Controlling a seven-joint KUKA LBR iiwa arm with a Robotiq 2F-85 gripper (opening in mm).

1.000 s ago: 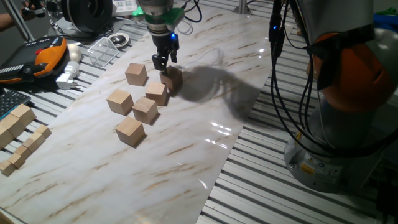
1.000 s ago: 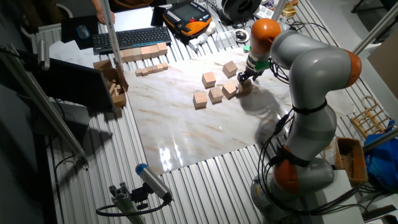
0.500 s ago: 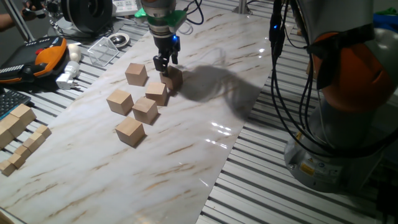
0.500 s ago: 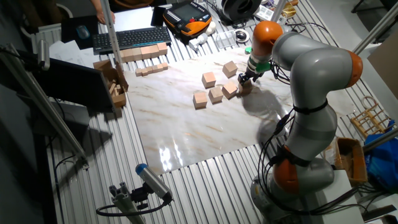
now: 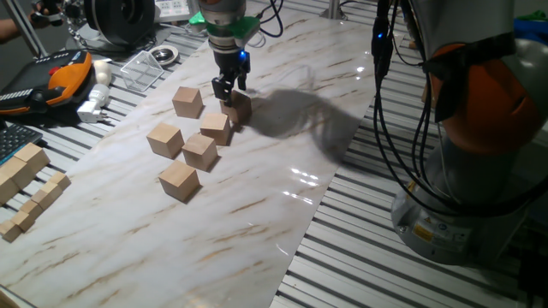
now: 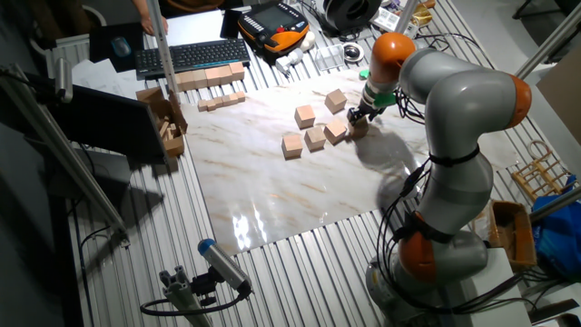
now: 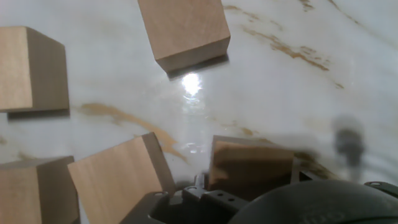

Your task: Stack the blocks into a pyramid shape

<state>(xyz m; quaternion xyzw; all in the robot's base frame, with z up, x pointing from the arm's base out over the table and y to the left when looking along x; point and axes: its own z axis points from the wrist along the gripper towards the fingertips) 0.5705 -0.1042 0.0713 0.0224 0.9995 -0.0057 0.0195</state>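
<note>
Little has shifted since the earlier frames — the gripper has only crept a touch lower, hovering over the same block.

Left to right along the marble desk, six blocks lie flat near the far corner, none stacked; the pyramid is not begun, so every layer remains.

Rightmost, one block sits under the fingers — these straddle it, whether pinching or merely bracketing I cannot tell. Overhead, the arm reaches down almost vertically.
</note>
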